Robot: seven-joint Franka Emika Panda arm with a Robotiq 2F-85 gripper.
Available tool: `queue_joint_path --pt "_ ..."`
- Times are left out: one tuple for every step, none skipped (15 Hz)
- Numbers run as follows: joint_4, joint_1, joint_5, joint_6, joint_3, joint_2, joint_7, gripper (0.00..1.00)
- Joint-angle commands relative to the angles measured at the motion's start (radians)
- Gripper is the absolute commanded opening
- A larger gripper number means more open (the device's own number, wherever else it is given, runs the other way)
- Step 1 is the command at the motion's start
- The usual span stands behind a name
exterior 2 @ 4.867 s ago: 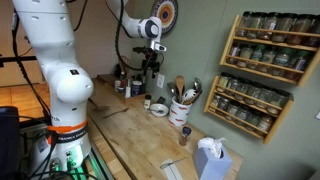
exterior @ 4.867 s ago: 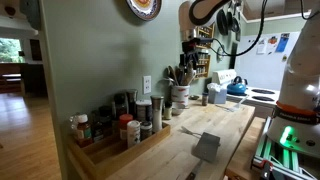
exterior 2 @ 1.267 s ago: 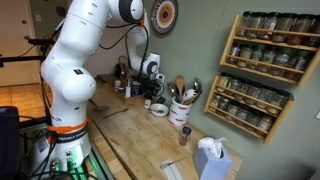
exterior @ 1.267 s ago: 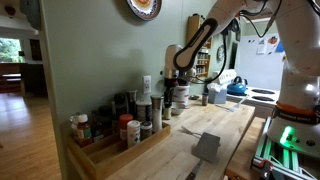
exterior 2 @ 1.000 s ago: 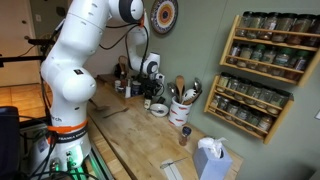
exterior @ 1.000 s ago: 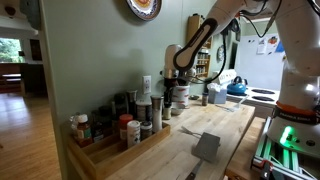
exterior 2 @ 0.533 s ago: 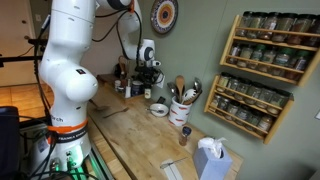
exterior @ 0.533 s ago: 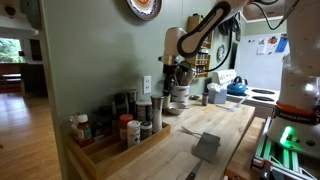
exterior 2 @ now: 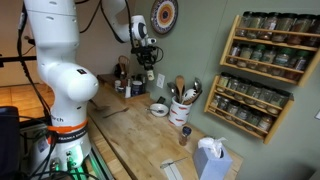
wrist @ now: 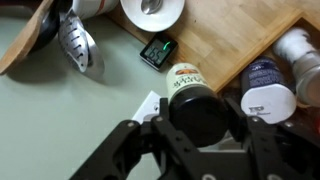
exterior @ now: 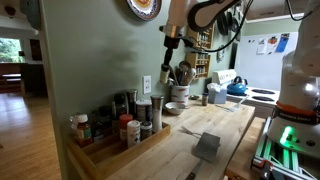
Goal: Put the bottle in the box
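Note:
My gripper [wrist: 198,122] is shut on the bottle [wrist: 192,98], a spice jar with a black cap and a pale label, held between the two black fingers. In both exterior views the gripper [exterior: 170,60] [exterior 2: 147,64] hangs high above the counter in front of the green wall, with the bottle [exterior: 169,70] [exterior 2: 149,75] below it. The box [exterior: 104,156], a long low tray of light wood, lies along the wall and holds several spice jars [exterior: 130,124]. A white-capped jar and a grinder with a grey metal top show just right of the held bottle in the wrist view.
A crock of utensils [exterior: 180,95] [exterior 2: 182,106] and a white bowl [exterior 2: 159,109] [wrist: 152,10] stand on the wooden counter below the gripper. A small dark digital display [wrist: 156,51] lies near the bowl. A grey object [exterior: 207,147], a blue kettle [exterior: 237,88] and wall spice racks [exterior 2: 265,70] are further off.
The arm has risen from counter height beside the crock up along the wall, carrying the bottle with it. The jaws have closed on it.

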Motion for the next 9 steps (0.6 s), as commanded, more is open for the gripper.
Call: queue_joint_path --pt "0.05 0.013 0.018 0.037 0.024 0.016 -0.068 0.31" --pt "0.068 0.02 0.034 0.052 0.028 0.032 -0.094 0.31" --pt "0.091 0.026 0.053 0.065 0.031 0.057 -0.128 0.31" --pt "0.114 0.033 0.074 0.07 0.034 0.081 -0.163 0.31" --pt "0.145 0.041 0.105 0.064 0.038 0.113 -0.208 0.31" --pt "0.174 0.048 0.146 0.056 0.041 0.143 -0.257 0.31" --pt "0.209 0.054 0.184 0.03 0.046 0.176 -0.303 0.31" --pt "0.239 0.057 0.211 0.014 0.052 0.205 -0.337 0.31" --pt "0.268 0.06 0.229 0.007 0.059 0.233 -0.374 0.31"
